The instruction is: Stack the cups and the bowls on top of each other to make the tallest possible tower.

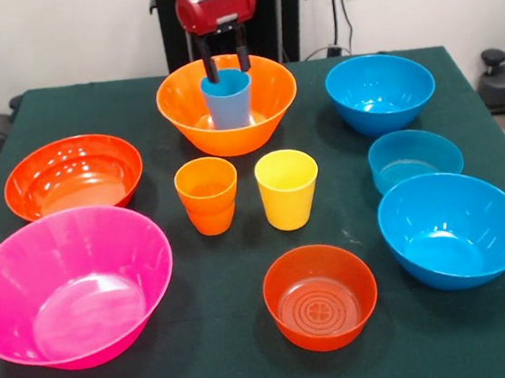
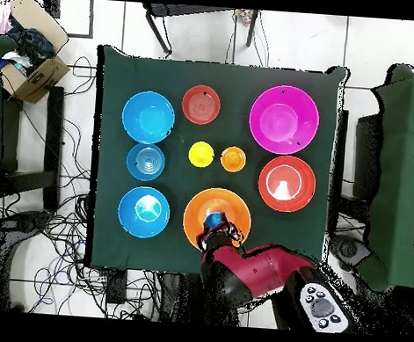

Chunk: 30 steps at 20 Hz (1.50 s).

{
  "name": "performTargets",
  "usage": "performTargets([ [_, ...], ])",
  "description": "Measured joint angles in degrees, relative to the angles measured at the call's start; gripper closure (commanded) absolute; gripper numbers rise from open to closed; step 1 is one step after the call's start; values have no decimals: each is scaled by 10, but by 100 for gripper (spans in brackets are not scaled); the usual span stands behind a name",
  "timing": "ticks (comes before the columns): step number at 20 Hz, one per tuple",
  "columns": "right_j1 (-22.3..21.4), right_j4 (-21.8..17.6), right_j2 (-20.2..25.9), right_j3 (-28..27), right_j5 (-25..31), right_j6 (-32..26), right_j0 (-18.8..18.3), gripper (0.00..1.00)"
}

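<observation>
Nearest the front camera: small red-orange bowl (image 1: 320, 296), ribbed base, flanked by big pink bowl (image 1: 70, 287) and a larger blue bowl (image 1: 453, 229), all glossy translucent plastic on the dark green worktop (image 1: 228, 374). Middle row: orange cup (image 1: 208, 195) with stepped base beside yellow cup (image 1: 287, 189), both upright, apart; shallow blue bowl (image 1: 414, 158) and another red-orange bowl (image 1: 72, 176) to the sides. Far: second larger blue bowl (image 1: 380, 92), and big orange bowl (image 1: 227, 103) holding the blue cup (image 1: 228, 98) upright, axis vertical. Hand (image 1: 225, 63) sits directly above the cup, fingers straddling its rim, widely parted; not gripping it.
</observation>
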Motion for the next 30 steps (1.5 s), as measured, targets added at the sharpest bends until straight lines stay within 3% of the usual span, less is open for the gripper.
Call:
performTargets([
  [11, -40, 38, 74, 24, 37, 0, -41, 0],
  [17, -69, 64, 119, 40, 57, 0, -86, 0],
  [21, -83, 92, 167, 52, 86, 0, -146, 0],
  [25, -91, 117, 240, 58, 152, -2, -242, 0],
  [30, -77, 112, 310, 58, 238, -30, -341, 0],
])
